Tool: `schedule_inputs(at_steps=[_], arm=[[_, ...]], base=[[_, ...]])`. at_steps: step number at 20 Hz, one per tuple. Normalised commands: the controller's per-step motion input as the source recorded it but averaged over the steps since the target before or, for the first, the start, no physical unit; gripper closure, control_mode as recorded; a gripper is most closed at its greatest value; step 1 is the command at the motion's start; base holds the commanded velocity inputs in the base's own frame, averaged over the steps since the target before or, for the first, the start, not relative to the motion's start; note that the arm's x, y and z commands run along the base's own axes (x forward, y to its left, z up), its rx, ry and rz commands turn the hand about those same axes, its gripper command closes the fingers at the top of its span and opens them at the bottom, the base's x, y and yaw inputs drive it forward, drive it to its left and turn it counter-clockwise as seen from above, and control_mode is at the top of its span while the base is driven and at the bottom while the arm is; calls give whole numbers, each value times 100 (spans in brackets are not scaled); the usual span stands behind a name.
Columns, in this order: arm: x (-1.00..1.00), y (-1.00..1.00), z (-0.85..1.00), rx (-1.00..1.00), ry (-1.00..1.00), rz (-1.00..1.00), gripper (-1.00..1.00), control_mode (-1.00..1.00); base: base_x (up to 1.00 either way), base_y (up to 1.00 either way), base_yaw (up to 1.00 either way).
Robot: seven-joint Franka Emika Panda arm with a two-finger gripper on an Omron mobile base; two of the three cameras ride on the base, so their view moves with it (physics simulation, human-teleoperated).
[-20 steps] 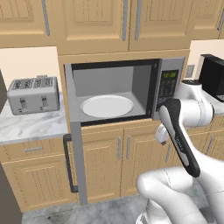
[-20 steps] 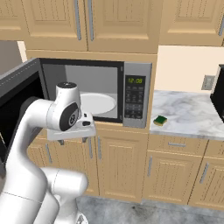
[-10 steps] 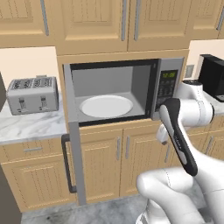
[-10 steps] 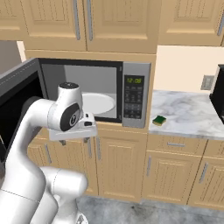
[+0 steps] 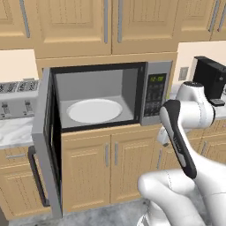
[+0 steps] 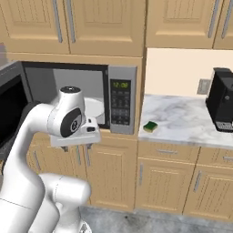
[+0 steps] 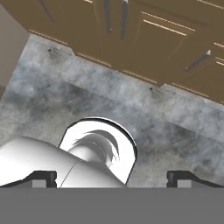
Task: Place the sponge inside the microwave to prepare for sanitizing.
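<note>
The sponge (image 6: pixel 150 126), a small dark-green block with a yellowish edge, lies on the marble counter just right of the microwave (image 6: pixel 120 102). The microwave (image 5: pixel 154 95) stands with its door (image 5: pixel 46 145) swung wide to the left and a white round plate (image 5: pixel 95 110) inside. My gripper (image 6: pixel 76 145) hangs in front of the microwave's lower edge, left of the sponge and well apart from it, pointing down. In the hand view the gripper (image 7: pixel 113 178) looks at the floor, and its fingertips (image 7: pixel 43 177) stand wide apart, open, with nothing held.
A silver toaster (image 5: pixel 15 97) sits on the counter left of the open door. A black coffee machine (image 6: pixel 222 104) stands at the right end of the marble counter (image 6: pixel 186 120). Wooden cabinets run above and below, and the floor (image 7: pixel 175 127) is grey stone.
The whole scene has shifted left in both base views, so the base has moved. The arm keeps its pose and the gripper stays open. The sponge lies where it was.
</note>
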Motion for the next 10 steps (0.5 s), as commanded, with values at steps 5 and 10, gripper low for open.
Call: schedule_inputs(at_steps=[5, 10], arm=[[0, 0, 0, 0, 0, 0, -100, 100], [0, 0, 0, 0, 0, 0, -100, 100]], base=[[32, -75, 0], [36, -45, -2]])
